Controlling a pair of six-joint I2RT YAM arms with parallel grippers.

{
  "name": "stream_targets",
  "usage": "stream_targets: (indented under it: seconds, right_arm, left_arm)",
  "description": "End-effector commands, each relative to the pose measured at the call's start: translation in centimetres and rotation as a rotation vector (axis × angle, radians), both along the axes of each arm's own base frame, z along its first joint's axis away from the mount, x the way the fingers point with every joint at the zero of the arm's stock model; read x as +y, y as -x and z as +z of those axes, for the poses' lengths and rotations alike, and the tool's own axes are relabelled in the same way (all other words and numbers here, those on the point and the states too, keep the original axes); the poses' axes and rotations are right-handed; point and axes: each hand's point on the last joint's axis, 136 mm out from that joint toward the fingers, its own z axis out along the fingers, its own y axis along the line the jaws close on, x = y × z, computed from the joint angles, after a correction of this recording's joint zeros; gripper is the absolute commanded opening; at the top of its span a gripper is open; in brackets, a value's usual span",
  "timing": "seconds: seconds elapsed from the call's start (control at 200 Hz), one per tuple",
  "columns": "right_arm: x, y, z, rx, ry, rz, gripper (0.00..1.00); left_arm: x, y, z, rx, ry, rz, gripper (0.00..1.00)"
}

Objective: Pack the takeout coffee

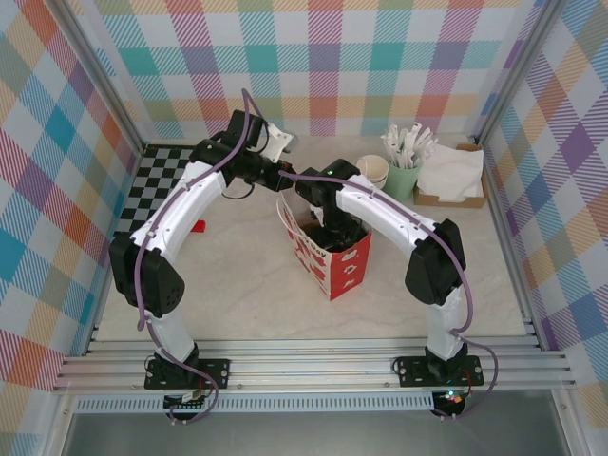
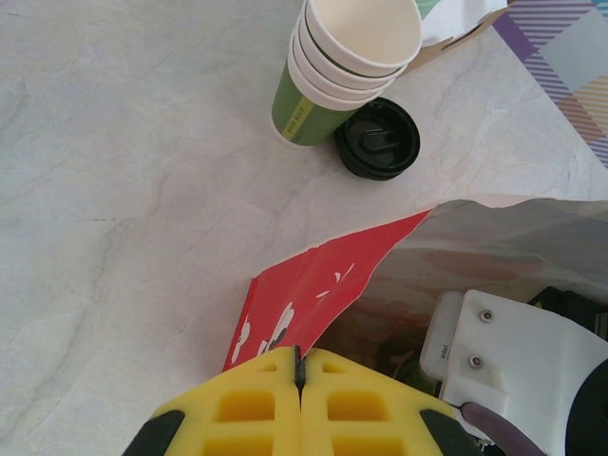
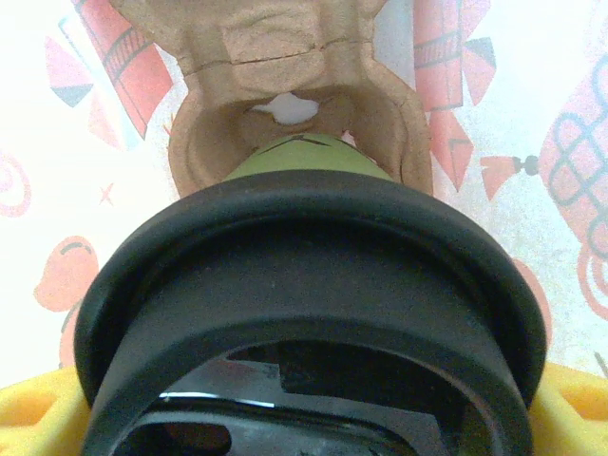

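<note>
The takeout coffee (image 3: 304,275), a green cup under a black lid, hangs inside the red-and-white paper bag (image 1: 334,261). My right gripper (image 3: 304,418) holds it, with a yellow finger (image 3: 24,413) showing on each side of the lid. Below the cup lies a brown cardboard cup carrier (image 3: 275,57) on the bag's floor. In the top view the right gripper (image 1: 332,233) reaches down into the bag's mouth. My left gripper (image 2: 300,366) is shut on the bag's red upper edge (image 2: 323,285), holding it open at the back left.
A stack of lidless green cups (image 2: 332,76) and a loose black lid (image 2: 378,139) stand behind the bag. A pale-green cup of wrapped sticks (image 1: 404,171) and a napkin box (image 1: 451,176) sit back right. A checkered mat (image 1: 157,185) lies back left.
</note>
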Motion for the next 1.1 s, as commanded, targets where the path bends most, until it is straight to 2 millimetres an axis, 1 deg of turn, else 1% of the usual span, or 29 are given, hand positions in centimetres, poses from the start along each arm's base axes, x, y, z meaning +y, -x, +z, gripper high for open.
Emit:
stream_targets:
  seconds: [0.0, 0.2, 0.395, 1.095]
  right_arm:
    - [-0.56, -0.23, 1.08, -0.041, -0.008, -0.021, 0.35]
    - [-0.58, -0.44, 0.96, -0.052, -0.006, -0.021, 0.35]
    - [-0.39, -0.63, 1.37, -0.070, -0.024, -0.019, 0.35]
    - [-0.17, -0.74, 1.06, -0.067, -0.032, -0.013, 0.35]
  left_arm:
    - [-0.42, 0.79, 1.81, -0.030, 0.026, -0.032, 0.00]
    - [-0.46, 0.77, 1.67, -0.025, 0.027, -0.033, 0.00]
    - [-0.43, 0.83, 1.64, -0.024, 0.025, -0.033, 0.00]
    - [-0.46, 0.87, 1.49, -0.018, 0.024, -0.035, 0.00]
